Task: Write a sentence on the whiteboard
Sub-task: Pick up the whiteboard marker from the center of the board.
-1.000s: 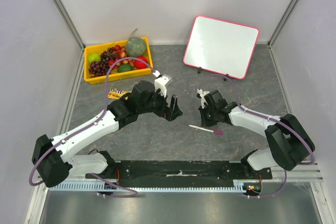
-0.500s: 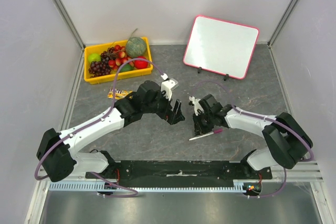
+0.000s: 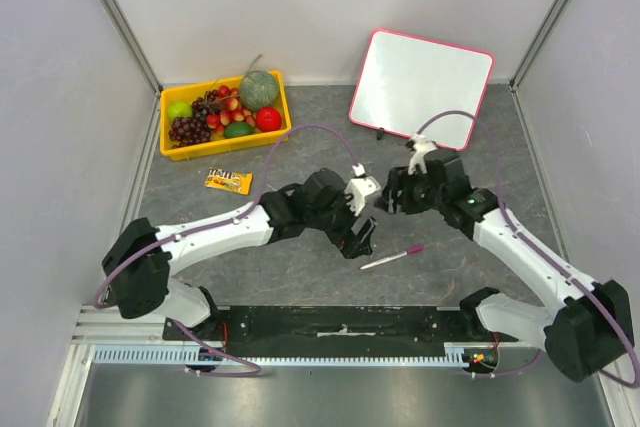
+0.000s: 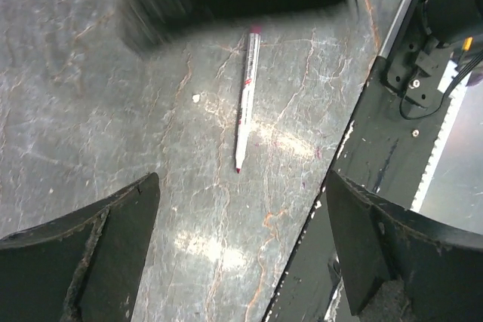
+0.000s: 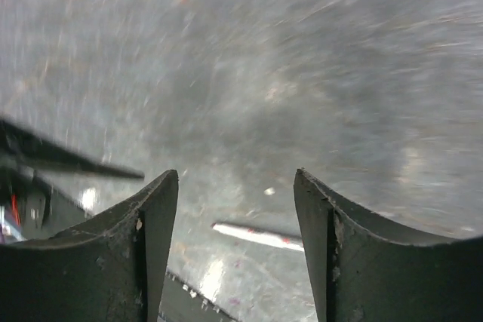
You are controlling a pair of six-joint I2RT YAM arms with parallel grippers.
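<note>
The whiteboard [image 3: 420, 87] leans at the back right, its face plain white; no sentence shows on it. A white marker [image 3: 392, 257] with a magenta cap lies flat on the grey table. My left gripper [image 3: 360, 238] hovers just left of it, jaws wide open and empty. In the left wrist view the marker [image 4: 245, 103] lies ahead of the left gripper [image 4: 243, 194]. My right gripper [image 3: 392, 193] hangs behind the marker, open and empty. In the right wrist view the marker [image 5: 256, 235] shows blurred, low between the spread fingers of the right gripper [image 5: 235, 186].
A yellow tray [image 3: 172, 148] of fruit stands at the back left. An orange snack packet [image 3: 228, 180] lies in front of it. Grey walls close in both sides, and a black base rail [image 3: 340, 322] runs along the near edge.
My right gripper has opened and drawn back from the marker toward the whiteboard. The marker has turned slightly on the table. My left gripper has swung right, close to the marker.
</note>
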